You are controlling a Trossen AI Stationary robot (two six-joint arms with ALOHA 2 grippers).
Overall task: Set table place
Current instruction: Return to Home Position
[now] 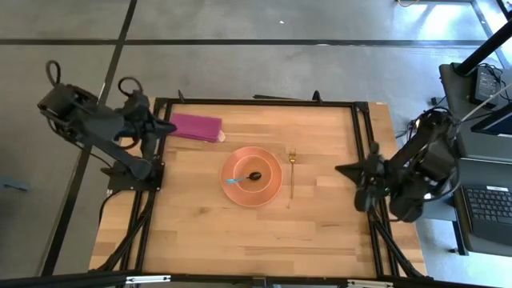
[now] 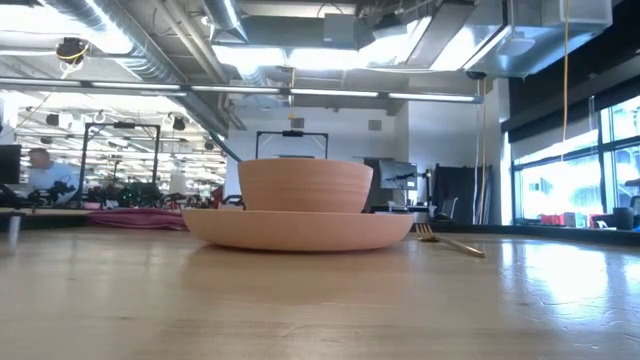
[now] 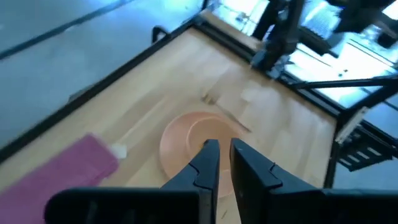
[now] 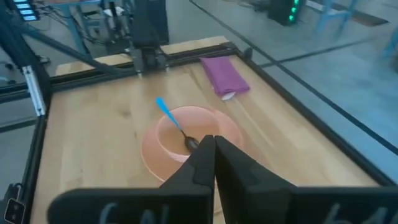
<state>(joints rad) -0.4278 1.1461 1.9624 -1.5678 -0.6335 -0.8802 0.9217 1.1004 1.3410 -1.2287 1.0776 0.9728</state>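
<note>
A salmon-pink bowl [image 1: 254, 174] sits on a matching plate [image 1: 272, 190] at the middle of the light-wood table [image 1: 208, 232]. A spoon with a blue handle [image 1: 236, 180] lies in the bowl, its handle leaning on the rim. A gold fork [image 1: 291, 174] lies flat just right of the plate. A magenta folded napkin [image 1: 196, 126] lies flat at the far left. My left gripper [image 1: 168, 126] hovers at the table's left edge beside the napkin, fingers slightly apart and empty. My right gripper [image 1: 340, 170] hovers at the right edge, shut and empty.
Black rails [image 1: 256, 102] frame the table. A laptop [image 1: 488, 204] and other gear stand off the right side. In the low view a person [image 2: 45, 170] sits far off in the room behind. Bare wood lies along the near side.
</note>
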